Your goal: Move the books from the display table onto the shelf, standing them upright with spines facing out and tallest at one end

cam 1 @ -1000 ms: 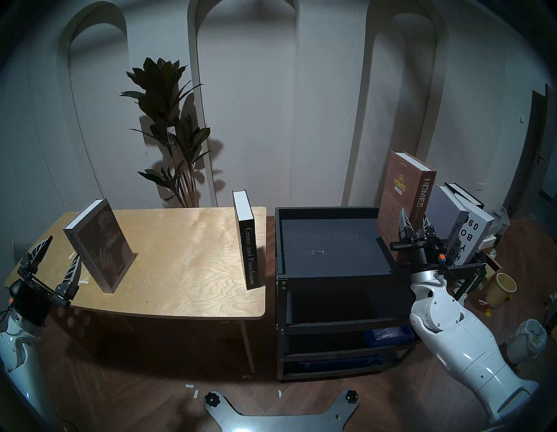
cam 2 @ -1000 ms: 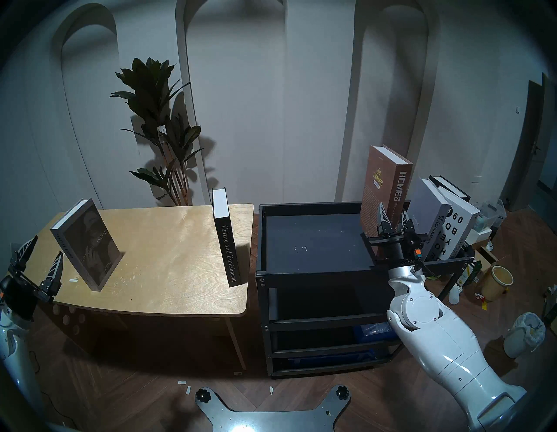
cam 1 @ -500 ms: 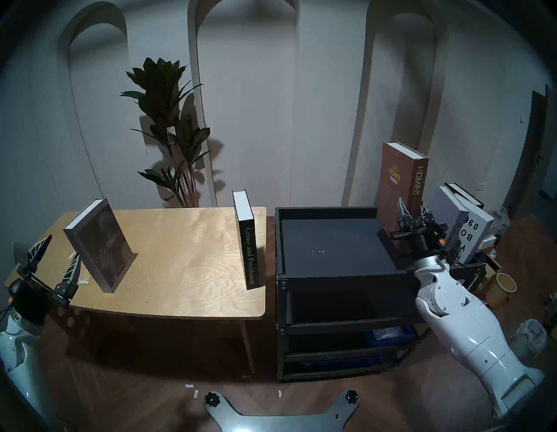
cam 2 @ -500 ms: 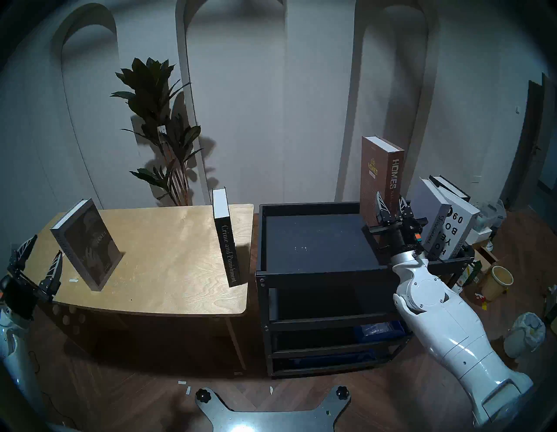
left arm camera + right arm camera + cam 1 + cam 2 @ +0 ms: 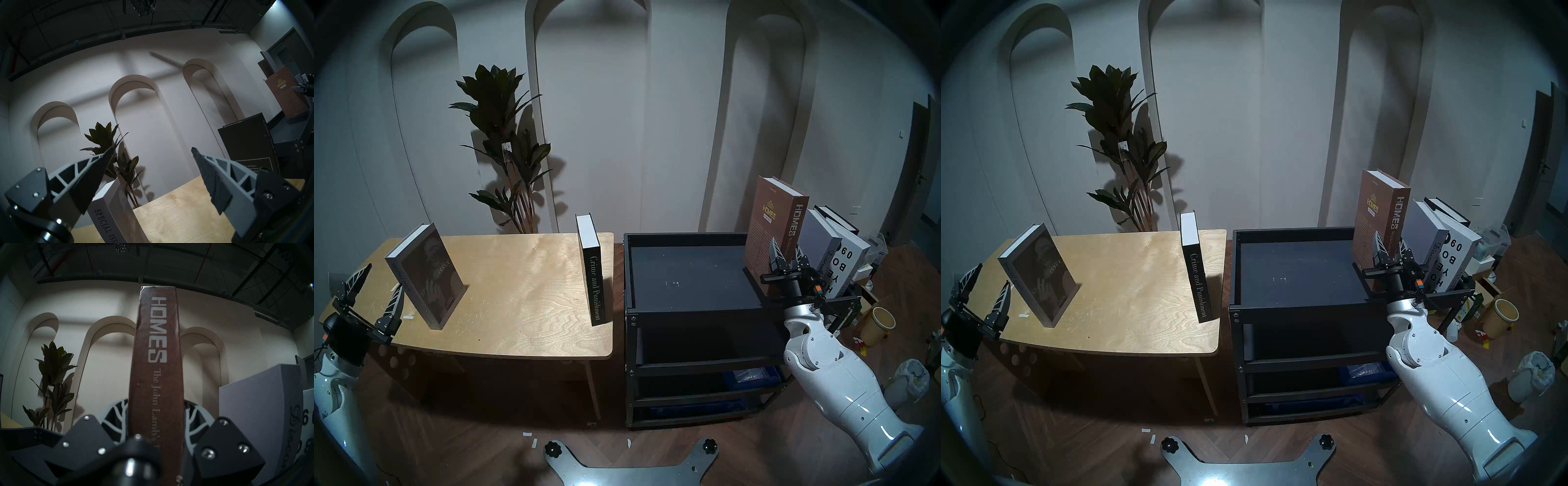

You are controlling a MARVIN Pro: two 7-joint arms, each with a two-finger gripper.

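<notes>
At the far left, the left gripper (image 5: pixel 370 292) hangs just off the corner of the display table (image 5: pixel 517 332), its jaws spread wide and holding nothing. Just beside it the grey "Special Issue" (image 5: pixel 429 275) stands upright on the plywood, angled with its spine toward the robot. Farther right, near the table's right edge, the black "Crime and Punishment" (image 5: pixel 595 281) stands upright too, spine out. Both books have yet to be moved.

Next comes the shelf (image 5: pixel 687 307), most of its black tray top bare. At the tray's right side the right gripper (image 5: pixel 786 253) is clamped on the lower spine of the brown "Homes" (image 5: pixel 772 224), which stands nearly upright, spine facing out. Whether its bottom edge rests on the tray cannot be told. Just right of it lean the grey "Discontent" (image 5: pixel 821 241) and the white "Design Hotels Yearbook 09" (image 5: pixel 848 268), with a dark book (image 5: pixel 833 217) behind.

The step in hand looks like placing "Homes" beside that row. The next move probably calls for settling it flat against "Discontent", then letting go without tipping it.
</notes>
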